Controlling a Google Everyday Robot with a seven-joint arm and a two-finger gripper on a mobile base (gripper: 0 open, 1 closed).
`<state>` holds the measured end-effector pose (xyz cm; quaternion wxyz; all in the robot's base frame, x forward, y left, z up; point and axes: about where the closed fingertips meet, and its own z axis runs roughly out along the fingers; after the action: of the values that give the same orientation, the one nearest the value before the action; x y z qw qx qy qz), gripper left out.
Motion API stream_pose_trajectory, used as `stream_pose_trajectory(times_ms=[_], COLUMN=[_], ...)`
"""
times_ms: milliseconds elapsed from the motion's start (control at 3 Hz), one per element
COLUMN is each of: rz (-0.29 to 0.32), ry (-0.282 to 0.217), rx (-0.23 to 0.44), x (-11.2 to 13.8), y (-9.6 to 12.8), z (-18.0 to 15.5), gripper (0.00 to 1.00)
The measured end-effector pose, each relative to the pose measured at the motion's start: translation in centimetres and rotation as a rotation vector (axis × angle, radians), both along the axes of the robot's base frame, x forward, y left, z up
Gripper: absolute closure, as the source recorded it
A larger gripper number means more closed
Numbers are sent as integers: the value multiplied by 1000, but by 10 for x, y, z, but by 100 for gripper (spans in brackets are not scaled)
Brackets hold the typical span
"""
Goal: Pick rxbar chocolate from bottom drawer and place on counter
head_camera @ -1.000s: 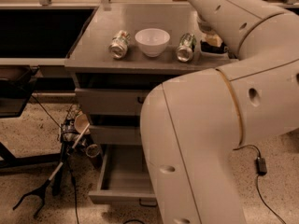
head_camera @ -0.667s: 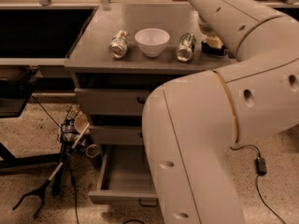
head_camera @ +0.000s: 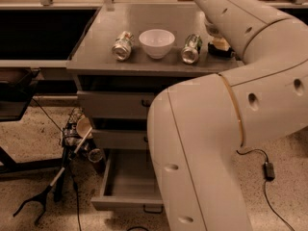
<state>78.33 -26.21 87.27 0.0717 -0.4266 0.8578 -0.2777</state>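
The counter (head_camera: 144,13) is the grey top of the drawer cabinet. At its right end lies a small dark flat thing, the rxbar chocolate (head_camera: 221,50). My gripper (head_camera: 216,40) is right above it, mostly hidden behind my own big white arm (head_camera: 240,105); I cannot tell whether it touches the bar. The bottom drawer (head_camera: 126,184) is pulled open below, and the part of its grey tray that shows holds nothing. The two upper drawers are closed.
On the counter stand a white bowl (head_camera: 157,42) and two shiny cans lying on their sides, one to its left (head_camera: 122,45) and one to its right (head_camera: 191,48). A reacher tool and cables (head_camera: 62,177) lie on the floor left of the cabinet. A power brick (head_camera: 268,170) lies at the right.
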Motion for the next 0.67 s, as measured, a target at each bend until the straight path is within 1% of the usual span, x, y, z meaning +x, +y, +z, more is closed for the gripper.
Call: stream_pose_trajectory(times_ms=[333,667], rz=[0,1], ry=[1,3], rx=[0,0], x=[0,-1], y=[-1,-2], z=[0,0], gripper=[13,0])
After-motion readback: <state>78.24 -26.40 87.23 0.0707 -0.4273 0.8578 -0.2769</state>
